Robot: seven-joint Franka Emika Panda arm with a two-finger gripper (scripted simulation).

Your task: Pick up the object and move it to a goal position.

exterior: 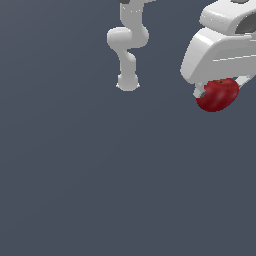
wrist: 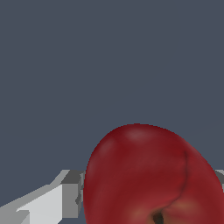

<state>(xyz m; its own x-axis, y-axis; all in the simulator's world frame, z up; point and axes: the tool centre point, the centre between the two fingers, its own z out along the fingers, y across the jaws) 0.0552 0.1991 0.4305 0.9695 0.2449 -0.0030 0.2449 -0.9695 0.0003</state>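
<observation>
The object [exterior: 218, 95] is a glossy dark-red, slightly flattened fruit-like ball. It hangs in the air at the exterior view's upper right, under the white hand of the arm. My gripper [exterior: 218, 91] is shut on it, and the ball hides most of the fingers. In the wrist view the object [wrist: 148, 175] fills the near part of the picture, with its dark stem pit showing. One grey-white finger [wrist: 65, 194] presses against its side.
The arm's white base and lower links [exterior: 128, 45] stand at the top middle of the exterior view. A plain dark blue-grey floor [exterior: 100, 175] spreads below everything.
</observation>
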